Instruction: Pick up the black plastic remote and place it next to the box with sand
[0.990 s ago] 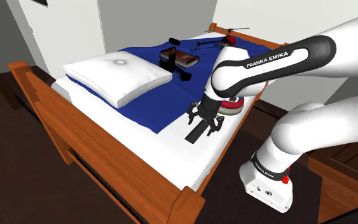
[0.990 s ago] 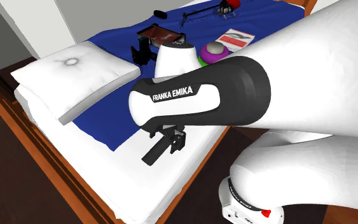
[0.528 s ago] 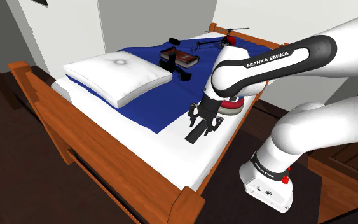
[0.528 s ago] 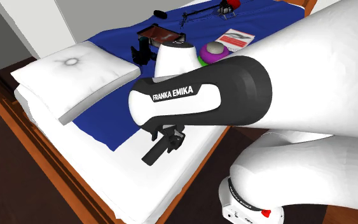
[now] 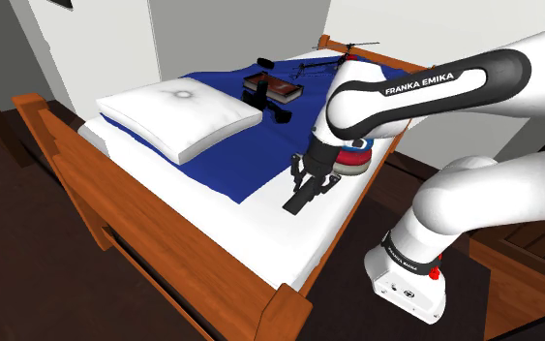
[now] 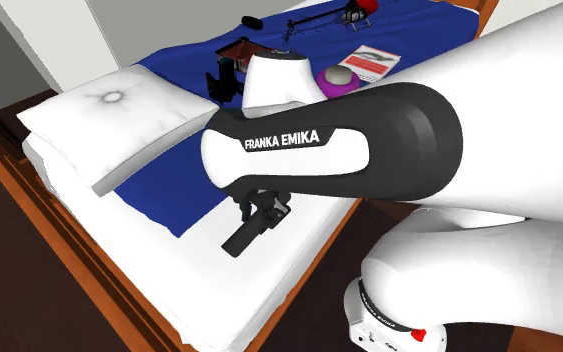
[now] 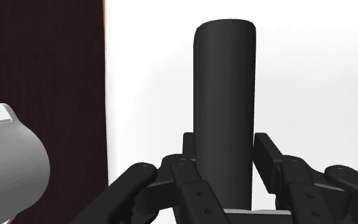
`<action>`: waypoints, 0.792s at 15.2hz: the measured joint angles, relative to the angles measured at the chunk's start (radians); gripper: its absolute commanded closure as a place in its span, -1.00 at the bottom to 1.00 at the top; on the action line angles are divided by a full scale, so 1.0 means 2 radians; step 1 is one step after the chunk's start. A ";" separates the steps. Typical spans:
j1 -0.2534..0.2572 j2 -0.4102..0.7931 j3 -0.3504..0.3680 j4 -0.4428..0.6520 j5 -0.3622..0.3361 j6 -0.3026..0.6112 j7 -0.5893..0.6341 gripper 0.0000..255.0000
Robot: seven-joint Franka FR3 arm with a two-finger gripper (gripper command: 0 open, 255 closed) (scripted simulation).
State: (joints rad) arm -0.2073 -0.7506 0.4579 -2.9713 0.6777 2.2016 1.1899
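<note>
- A wood-framed bed (image 5: 154, 221) was shown, spread with a white sheet and a blue blanket (image 5: 270, 136);
- the black remote (image 5: 298, 199) was seen against the white sheet near the bed's edge, pinched at one end by the gripper (image 5: 310, 185);
- the box with sand (image 5: 272, 85) was seen well apart, on the blanket.

Remote (image 7: 224, 95) sits pinched in the gripper (image 7: 224, 149), poking out past the fingertips, over the bed (image 5: 260, 231) near its side edge. Pillow (image 5: 178, 116) is well off to the hand's side, on the shoulder view's left. Box (image 5: 278, 87) lies well beyond the hand, up the bed, with the toy helicopter (image 5: 330, 64) behind it.
</note>
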 measured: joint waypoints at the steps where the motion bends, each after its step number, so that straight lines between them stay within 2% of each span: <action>1: -0.001 -0.009 -0.003 0.003 -0.005 -0.012 0.003 1.00; 12: -0.015 -0.062 -0.032 0.050 -0.048 -0.108 0.028 1.00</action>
State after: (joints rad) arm -0.2364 -0.8745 0.3931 -2.8720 0.5813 1.9858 1.2468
